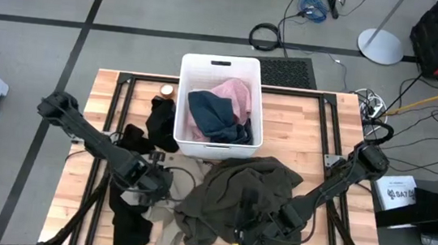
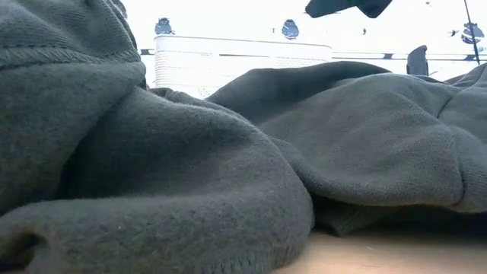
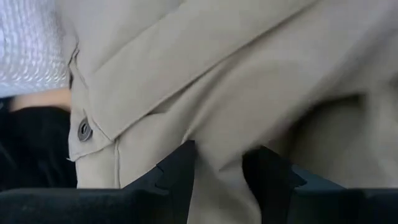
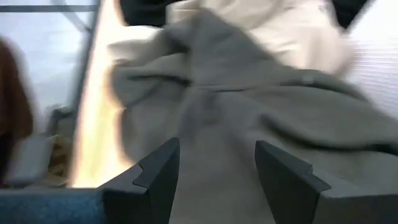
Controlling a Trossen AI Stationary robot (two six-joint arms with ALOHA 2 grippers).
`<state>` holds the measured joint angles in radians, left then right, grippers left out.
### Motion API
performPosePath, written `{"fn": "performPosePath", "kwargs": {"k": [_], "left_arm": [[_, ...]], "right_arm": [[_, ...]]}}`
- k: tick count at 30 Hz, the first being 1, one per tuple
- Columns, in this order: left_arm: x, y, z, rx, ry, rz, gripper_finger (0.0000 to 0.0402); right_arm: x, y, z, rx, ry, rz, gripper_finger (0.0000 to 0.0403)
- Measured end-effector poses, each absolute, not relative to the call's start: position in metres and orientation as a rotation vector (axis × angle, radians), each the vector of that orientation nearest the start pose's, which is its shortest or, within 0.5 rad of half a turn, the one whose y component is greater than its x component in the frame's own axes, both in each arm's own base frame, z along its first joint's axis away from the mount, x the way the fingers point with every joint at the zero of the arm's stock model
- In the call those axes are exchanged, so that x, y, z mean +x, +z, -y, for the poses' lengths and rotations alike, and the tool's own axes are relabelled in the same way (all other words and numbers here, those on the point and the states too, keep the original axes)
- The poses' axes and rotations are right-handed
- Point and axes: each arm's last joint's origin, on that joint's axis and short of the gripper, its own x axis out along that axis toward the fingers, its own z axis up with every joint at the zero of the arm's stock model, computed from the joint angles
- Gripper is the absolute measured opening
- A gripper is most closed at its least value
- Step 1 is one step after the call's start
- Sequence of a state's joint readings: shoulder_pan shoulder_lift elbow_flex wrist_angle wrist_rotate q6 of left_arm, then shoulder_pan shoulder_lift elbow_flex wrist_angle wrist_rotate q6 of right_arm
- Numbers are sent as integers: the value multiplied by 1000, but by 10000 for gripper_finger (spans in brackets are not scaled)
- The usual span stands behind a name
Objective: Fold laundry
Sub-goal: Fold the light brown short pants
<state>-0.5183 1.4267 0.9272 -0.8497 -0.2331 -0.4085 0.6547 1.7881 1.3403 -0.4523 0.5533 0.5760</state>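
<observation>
The large dark olive-grey cloth garment (image 1: 248, 192) is being seen crumpled on the near half of the pale wooden table (image 1: 300, 127), just in front of the white rectangular plastic bin (image 1: 223, 67), in which a pale pink garment (image 1: 237, 94) and a navy blue garment (image 1: 213, 114) are lying. To its left side, a beige-tan garment (image 1: 161, 222) is partly tucked under its edge, with black cloth pieces (image 1: 162, 125) spread beside the bin and toward the near left corner.

The right gripper (image 1: 250, 233) is being held well above the near edge of the olive-grey garment. In the right wrist view its fingers (image 4: 158, 174) are standing apart, with the grey fabric lying between and beyond them; nothing is being pinched, as far as can be made out. The left gripper (image 1: 150, 179) is being held at the beige-tan garment. In the left wrist view the tan cloth, with a seam and a small button (image 3: 84, 130), is filling the space ahead, and a fold is passing between the fingers (image 3: 180, 171), which are spaced apart; whether it is actually being clamped cannot be told.

The coming move is judged to turn on this: the olive-grey garment is stretching away from the right gripper toward the bin, its bulk lying ahead of the fingers, and the right arm is clearly the nearer one to it. The left arm is nearer the tan piece.
</observation>
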Motion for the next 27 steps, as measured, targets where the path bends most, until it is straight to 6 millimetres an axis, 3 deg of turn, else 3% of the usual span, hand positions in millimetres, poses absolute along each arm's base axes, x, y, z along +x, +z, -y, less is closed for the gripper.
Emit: {"fn": "performPosePath", "kwargs": {"k": [4,8,10,13,18,27], "left_arm": [[228,189,113,153,67,-1333,127],[233,175,113,190,72,-1389,57],[235,172,114,208,69,-1399,17],[239,180,118,210,65,-1372,11],[248,219,131,284,49,-1241,5],[235,336,145,343,75,-903,2]], "right_arm": [[325,218,-213,23,-187,-753,196],[333,195,-208,-6,-221,-816,196],[334,186,-205,-21,-219,-876,196],[329,176,-199,-6,-246,-999,196],[308,167,-184,4,-421,-1226,196],[273,171,-167,11,-811,-1396,196]]}}
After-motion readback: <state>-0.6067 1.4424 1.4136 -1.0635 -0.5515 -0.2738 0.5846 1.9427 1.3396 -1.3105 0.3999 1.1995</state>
